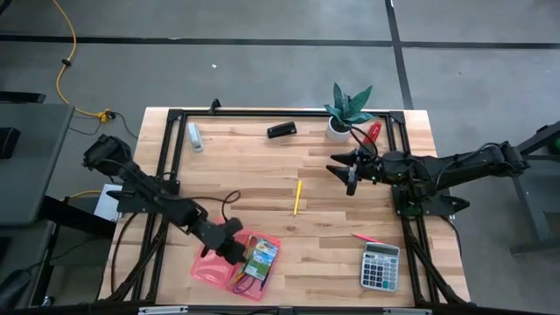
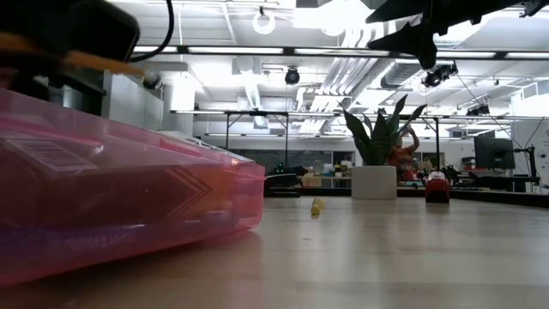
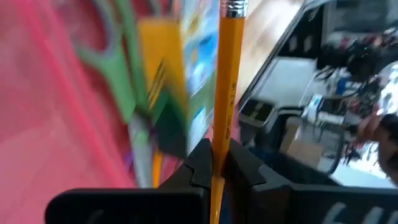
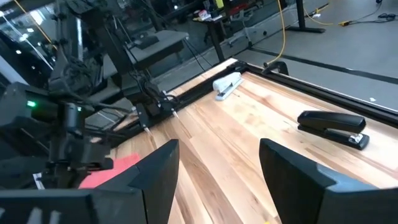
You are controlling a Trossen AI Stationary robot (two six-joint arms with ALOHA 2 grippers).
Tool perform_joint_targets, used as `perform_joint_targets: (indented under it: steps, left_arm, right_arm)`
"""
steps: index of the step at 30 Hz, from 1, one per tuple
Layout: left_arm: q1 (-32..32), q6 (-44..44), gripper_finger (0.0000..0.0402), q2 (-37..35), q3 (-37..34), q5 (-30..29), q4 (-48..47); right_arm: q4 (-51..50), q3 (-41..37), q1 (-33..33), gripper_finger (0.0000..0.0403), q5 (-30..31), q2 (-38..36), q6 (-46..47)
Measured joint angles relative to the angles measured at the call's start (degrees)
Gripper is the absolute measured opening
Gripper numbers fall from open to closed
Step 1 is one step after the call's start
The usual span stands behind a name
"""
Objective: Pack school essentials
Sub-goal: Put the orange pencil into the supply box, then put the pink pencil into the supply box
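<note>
The left gripper [image 1: 229,241] is hovering over the pink pouch [image 1: 210,265] at the lower middle of the high view, its fingers [image 3: 245,165] pinching an orange pencil [image 3: 225,93] above the green-handled scissors [image 3: 115,56] and the green-blue box [image 1: 261,256] already lying in the pouch. The right gripper [image 1: 350,173] is hanging in the upper right with its fingers [image 4: 155,168] partly open and nothing between them, while a yellow pencil [image 1: 297,198] is lying on the wooden table [image 1: 262,166] at centre frame.
</note>
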Motion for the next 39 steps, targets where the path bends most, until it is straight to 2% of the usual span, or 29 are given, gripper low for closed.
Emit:
perform_joint_targets:
  steps: [2,14,23,30,35,39]
  left_arm:
    - [-0.30,-0.77,0.0002,0.84,-0.02,1.50,-0.07]
    - [0.68,-2.27,0.0008,5.81,-0.02,1.70,0.16]
    - [0.68,0.81,0.0055,5.51,-0.02,2.09,0.15]
    - [2.53,5.51,0.0115,5.42,-0.02,6.54,0.11]
    - [7.90,15.09,0.0150,0.99,-0.03,12.68,-0.90]
    - [14.77,23.19,0.0161,-8.00,-0.02,12.91,-3.41]
  right_arm:
    - [-0.65,0.00,0.00,0.0215,-0.02,0.00,0.20]
    - [-1.54,0.02,0.00,0.0215,-0.02,0.02,0.05]
    - [-1.51,0.02,0.00,0.0215,-0.02,0.02,0.05]
    - [-1.49,0.02,0.00,0.0215,-0.02,0.02,0.07]
    - [-1.45,0.02,0.00,0.0215,-0.02,0.02,0.28]
    - [-1.43,0.02,0.00,0.0215,-0.02,0.02,0.44]
